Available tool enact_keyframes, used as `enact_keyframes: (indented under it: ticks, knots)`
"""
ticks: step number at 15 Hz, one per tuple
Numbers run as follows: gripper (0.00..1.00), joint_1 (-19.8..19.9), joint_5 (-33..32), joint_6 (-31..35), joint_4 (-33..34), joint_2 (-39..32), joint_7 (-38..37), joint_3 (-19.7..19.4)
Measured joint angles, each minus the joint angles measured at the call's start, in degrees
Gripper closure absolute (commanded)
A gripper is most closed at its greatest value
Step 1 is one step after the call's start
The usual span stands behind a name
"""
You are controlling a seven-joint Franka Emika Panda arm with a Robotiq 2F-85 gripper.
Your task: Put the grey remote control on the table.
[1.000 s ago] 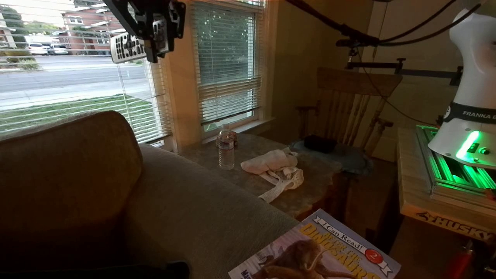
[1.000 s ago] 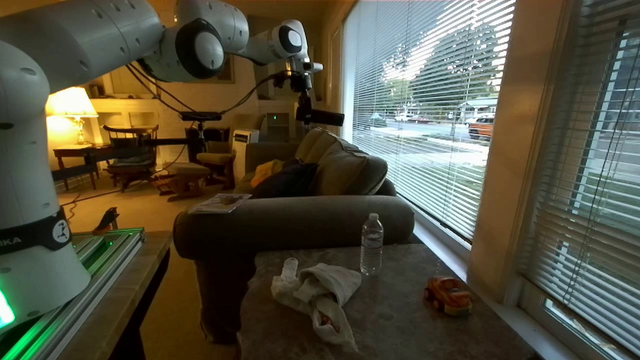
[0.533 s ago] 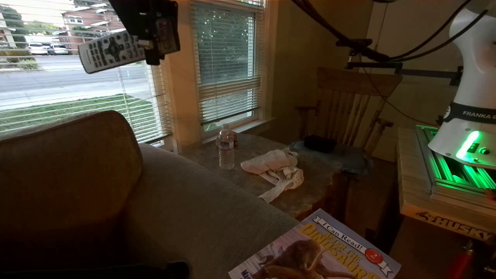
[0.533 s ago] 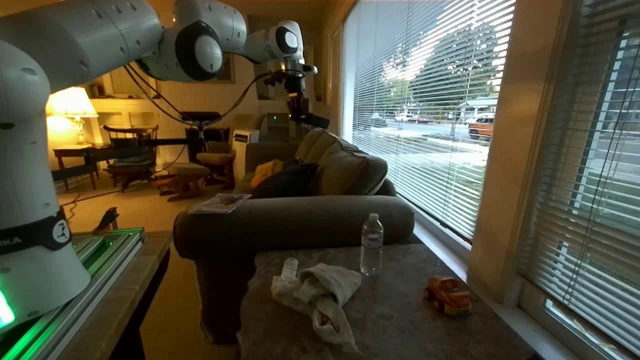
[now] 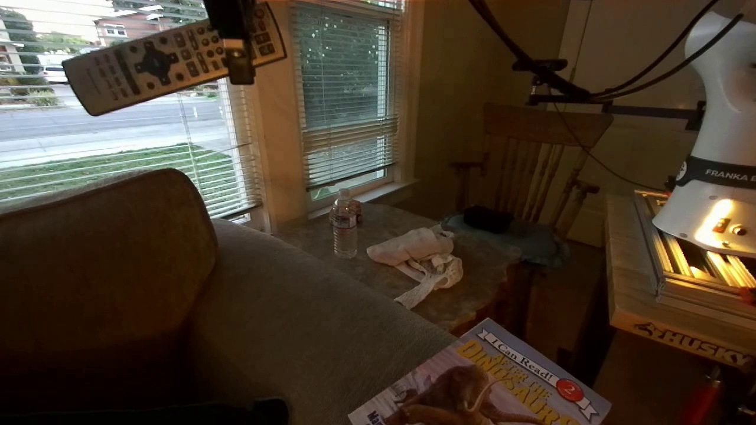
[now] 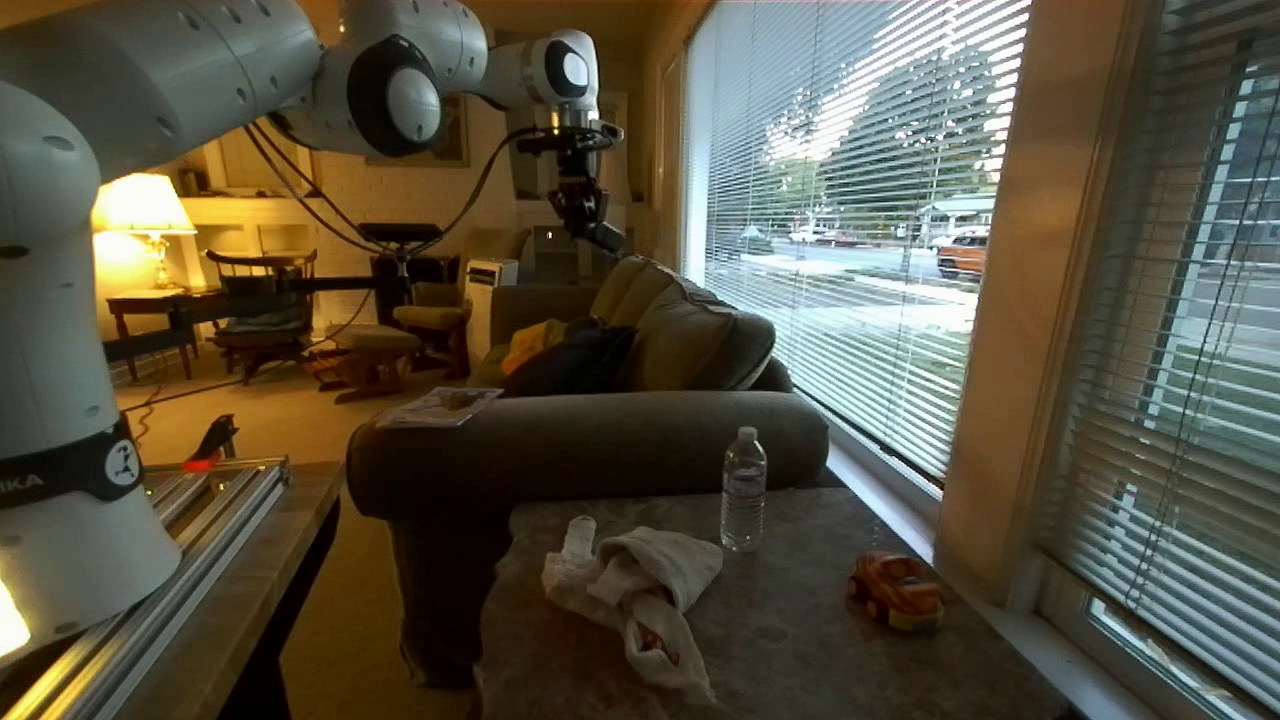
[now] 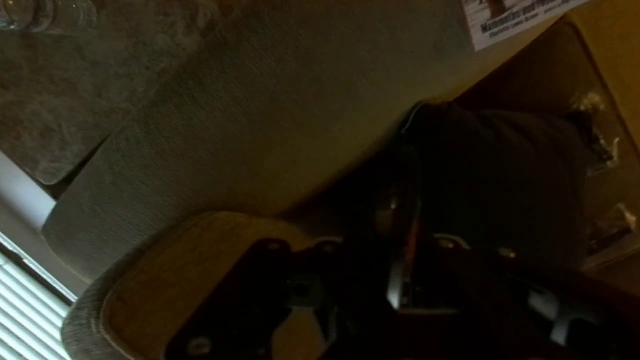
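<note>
Likely carry step: end effector (image 5: 241, 62) grasps grey remote control (image 5: 168, 61), tilted, aloft over sofa (image 6: 600, 445), well apart from counter (image 6: 800, 640). Next probably calls for swing clear of bottle (image 6: 744, 495), lowering onto counter, release.

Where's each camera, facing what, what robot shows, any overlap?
An exterior view: seemingly the seat side of the sofa, over the armrest toward the table; robot base, gripper clamping the grey remote control.
An exterior view: table end away from the sofa, facing it; most of the robot arm shows.
Wrist view: arm-mounted, facing down at armrest and dark cushion; gripper along the bottom.
Both exterior views share table, bottle, cloth, book.
</note>
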State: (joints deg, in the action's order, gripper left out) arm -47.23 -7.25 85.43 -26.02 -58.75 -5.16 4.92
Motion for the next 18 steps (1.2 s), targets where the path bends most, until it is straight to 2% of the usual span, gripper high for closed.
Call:
enact_keyframes:
  ticks: [2,5,11,12,16,17,18]
  knots:
    - [0.96,-0.65,0.51,-2.42,0.0,0.95,3.82,1.36]
    - [0.96,-2.45,0.72,-5.52,0.0,1.97,4.64,2.03]
    - [0.96,-6.06,0.49,-13.73,0.0,3.14,-2.35,-0.58]
    - [0.85,-6.65,0.19,-15.05,0.0,3.42,-4.12,-1.35]
    - [0.85,-7.92,-0.99,-16.85,0.0,4.15,-8.27,-3.75]
    - [0.96,-7.93,-1.03,-16.86,0.0,4.14,-8.38,-3.86]
    - [0.96,-7.92,-1.06,-16.86,0.0,4.14,-8.4,-3.94]
